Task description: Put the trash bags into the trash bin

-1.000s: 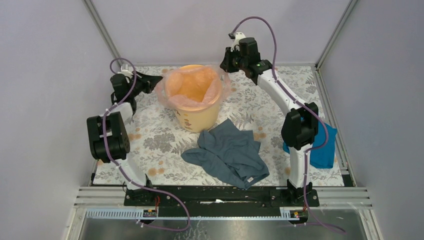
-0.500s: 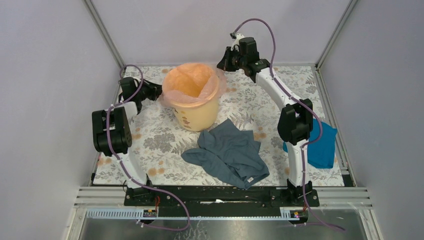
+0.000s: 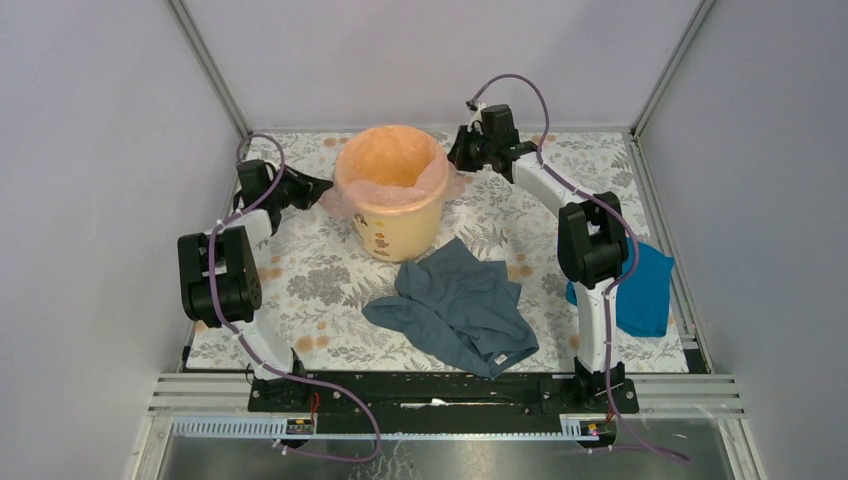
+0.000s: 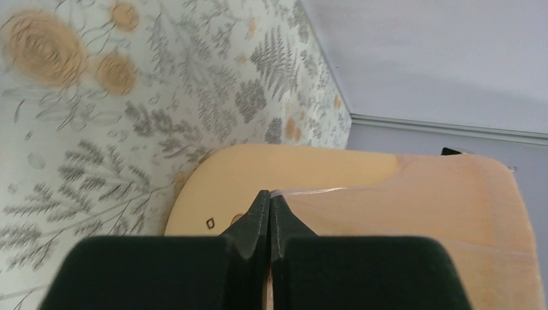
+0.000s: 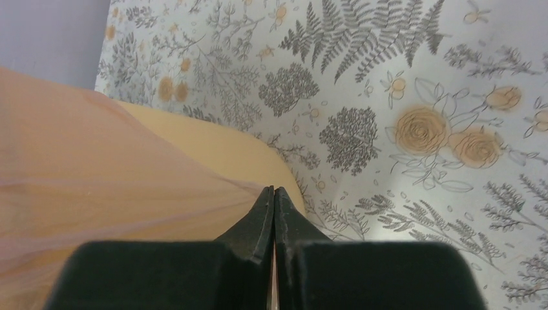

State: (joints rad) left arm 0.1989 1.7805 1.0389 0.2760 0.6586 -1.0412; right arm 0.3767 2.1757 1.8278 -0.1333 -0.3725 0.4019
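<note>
Pink film this thin should be nearly weightless, limp and slippery, we judge, and easy to tear, so the hem is where to pinch it. The trash bag (image 3: pixel 392 168) lines the trash bin (image 3: pixel 400 232), its hem turned over the rim. Our left hand (image 3: pixel 321 187) and right hand (image 3: pixel 457 160) are each closed on that hem. The floral surface (image 3: pixel 560 190) also carries a grey-blue garment (image 3: pixel 455 305) and a blue cloth (image 3: pixel 645 295), with pale walls (image 3: pixel 420 60) around.
</note>
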